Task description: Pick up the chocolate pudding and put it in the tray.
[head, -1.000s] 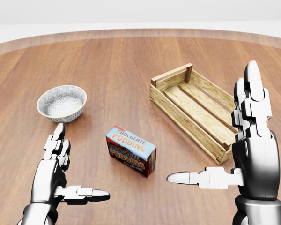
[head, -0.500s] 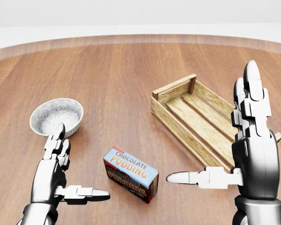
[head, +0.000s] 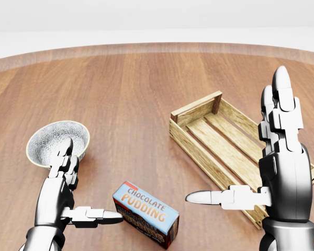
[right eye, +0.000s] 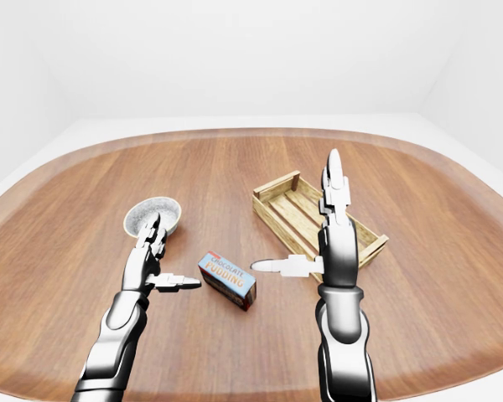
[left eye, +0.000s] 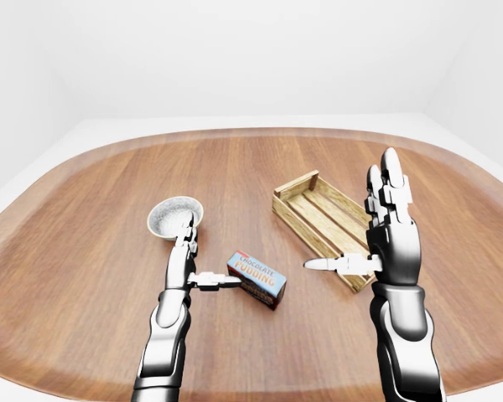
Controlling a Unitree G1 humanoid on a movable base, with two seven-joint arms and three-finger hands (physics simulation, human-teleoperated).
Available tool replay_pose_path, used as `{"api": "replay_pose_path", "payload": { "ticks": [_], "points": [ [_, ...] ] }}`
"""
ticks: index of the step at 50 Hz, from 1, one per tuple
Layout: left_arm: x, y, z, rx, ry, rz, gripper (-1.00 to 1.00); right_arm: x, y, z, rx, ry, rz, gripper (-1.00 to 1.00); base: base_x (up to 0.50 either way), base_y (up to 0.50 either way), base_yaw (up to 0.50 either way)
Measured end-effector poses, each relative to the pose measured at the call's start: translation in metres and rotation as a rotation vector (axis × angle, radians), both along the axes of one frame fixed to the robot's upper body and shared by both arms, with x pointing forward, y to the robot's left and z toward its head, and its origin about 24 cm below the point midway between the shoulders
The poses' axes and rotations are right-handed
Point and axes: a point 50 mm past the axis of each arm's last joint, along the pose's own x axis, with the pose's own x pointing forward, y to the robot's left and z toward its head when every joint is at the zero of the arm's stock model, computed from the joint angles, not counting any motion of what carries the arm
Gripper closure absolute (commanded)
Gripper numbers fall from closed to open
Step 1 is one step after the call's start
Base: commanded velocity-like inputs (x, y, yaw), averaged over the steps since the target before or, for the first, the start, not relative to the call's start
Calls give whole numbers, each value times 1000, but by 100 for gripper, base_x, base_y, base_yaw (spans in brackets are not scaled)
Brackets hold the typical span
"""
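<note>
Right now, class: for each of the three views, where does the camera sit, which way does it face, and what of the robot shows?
Head view: on the head, tilted down at the pudding box, tray and bowl; both hands fill the bottom.
Left-eye view: head-mounted, looking farther out over the whole table; left hand and right hand with forearms.
Right-eye view: its twin, showing nearly the same scene.

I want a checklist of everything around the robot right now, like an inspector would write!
Surface: round wooden table, smooth brown planks.
Job's things: chocolate pudding box lying on the table between the hands; wooden slatted tray to its right in the head view, nothing in it.
Clutter: speckled bowl at the left, nothing seen inside.
Robot hands: left robot hand open, thumb tip near the box; right robot hand open, fingers upright.
Cables: nothing seen.
Surroundings: plain white walls and floor.
</note>
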Motion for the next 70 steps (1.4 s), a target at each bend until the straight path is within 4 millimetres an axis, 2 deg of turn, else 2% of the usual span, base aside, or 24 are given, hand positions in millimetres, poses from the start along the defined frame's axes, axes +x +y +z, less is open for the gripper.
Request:
{"api": "replay_pose_path", "payload": {
  "ticks": [38,60,70],
  "points": [
    [0,2,-6,35,20,26,-100,-1,0,-4,-3,18,6,-100,0,0,0],
    [1,1,-10,47,36,22,-100,0,14,-42,-21,189,21,-100,0,0,0],
    [1,1,-11,49,40,21,-100,-2,18,-52,-33,232,27,-100,0,0,0]
  ]
}}
